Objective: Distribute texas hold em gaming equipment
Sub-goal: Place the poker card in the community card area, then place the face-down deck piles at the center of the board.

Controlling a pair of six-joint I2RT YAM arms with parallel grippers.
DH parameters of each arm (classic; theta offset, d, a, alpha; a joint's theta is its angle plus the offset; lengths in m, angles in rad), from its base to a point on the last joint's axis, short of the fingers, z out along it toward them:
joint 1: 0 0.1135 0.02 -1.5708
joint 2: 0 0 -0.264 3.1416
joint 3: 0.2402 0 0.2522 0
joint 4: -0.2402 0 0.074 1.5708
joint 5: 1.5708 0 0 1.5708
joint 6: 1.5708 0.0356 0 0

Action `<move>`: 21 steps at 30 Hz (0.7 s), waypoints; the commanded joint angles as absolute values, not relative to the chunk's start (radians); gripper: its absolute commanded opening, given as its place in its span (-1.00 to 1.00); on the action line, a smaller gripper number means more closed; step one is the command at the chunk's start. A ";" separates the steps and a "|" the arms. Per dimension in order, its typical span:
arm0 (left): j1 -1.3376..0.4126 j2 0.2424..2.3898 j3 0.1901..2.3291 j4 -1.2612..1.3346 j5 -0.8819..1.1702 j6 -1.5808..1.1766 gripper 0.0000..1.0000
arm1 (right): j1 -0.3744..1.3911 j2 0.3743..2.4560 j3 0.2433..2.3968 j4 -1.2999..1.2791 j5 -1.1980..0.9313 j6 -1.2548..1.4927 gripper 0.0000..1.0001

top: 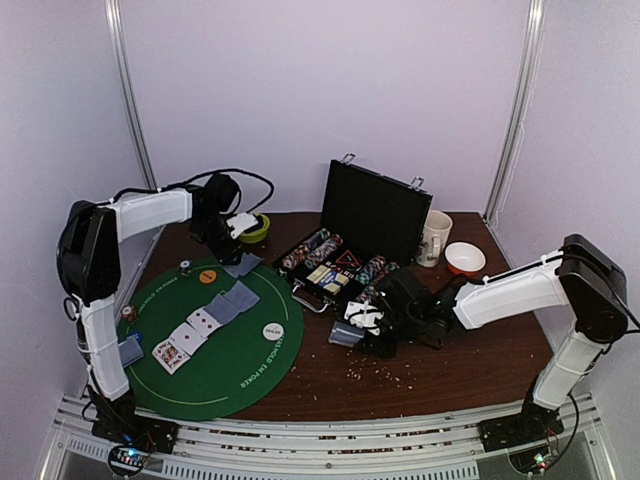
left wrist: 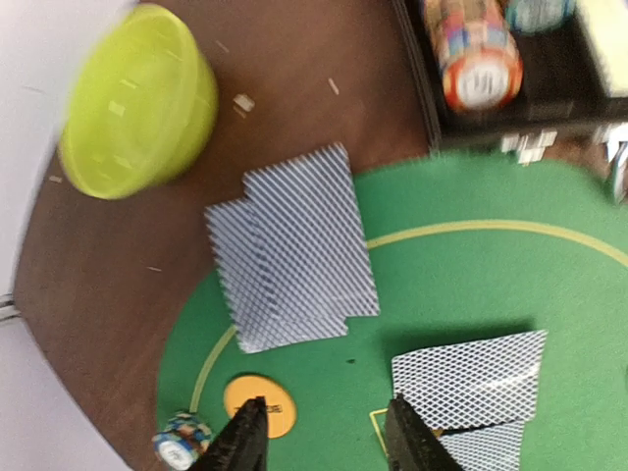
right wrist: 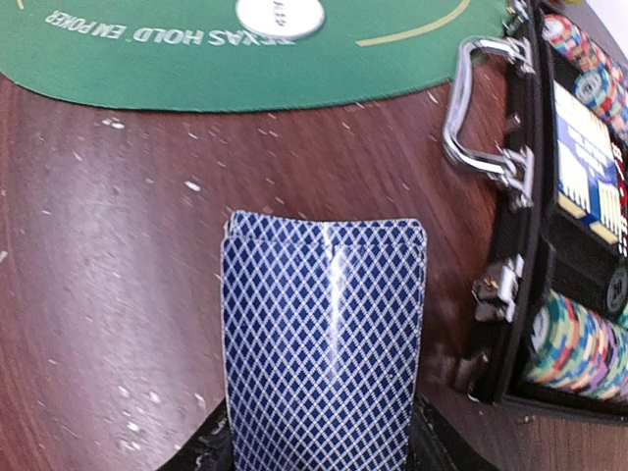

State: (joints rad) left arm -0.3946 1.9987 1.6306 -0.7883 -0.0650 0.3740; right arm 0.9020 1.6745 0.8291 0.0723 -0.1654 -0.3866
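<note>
The blue-backed cards (right wrist: 324,324) were pinched by their near end in my right tool (right wrist: 324,449), backs up, low over the bare wooden surface (right wrist: 108,255) between the open chip case (right wrist: 574,186) and the green mat (right wrist: 196,69). This hold probably left the free end forward so cards could be laid down without showing their faces. A face-down pair (left wrist: 294,245) lay overlapped across the mat's far rim near the lime bowl (left wrist: 137,98), and a second pair (left wrist: 471,378) lay nearer the middle, evidently as the last two of the row of community cards. My left tool (left wrist: 329,437) hovered above them, jaws parted and holding nothing, with an orange disc (left wrist: 258,404) and one chip (left wrist: 182,440) just beside it. The white dealer disc (right wrist: 280,15) sat by the mat's lettering.
</note>
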 commanded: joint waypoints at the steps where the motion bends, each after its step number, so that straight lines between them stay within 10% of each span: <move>1: -0.402 1.836 1.677 -0.763 0.022 0.254 0.03 | 0.964 1.703 0.883 0.004 -0.098 -0.368 0.03; 13: -0.389 1.554 1.484 -0.574 -0.027 0.104 0.53 | 1.093 1.766 0.940 -0.154 -0.020 -0.317 0.05; 21: -0.369 1.500 1.422 -0.555 -0.106 0.074 0.68 | 1.098 1.790 1.025 -0.222 0.030 -0.278 1.00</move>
State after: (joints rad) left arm -0.3874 1.5455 1.4509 -0.6189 -0.0502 0.1104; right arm 1.0893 1.7691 0.9787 -0.1291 -0.0200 -0.3077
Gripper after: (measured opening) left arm 0.826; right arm 0.973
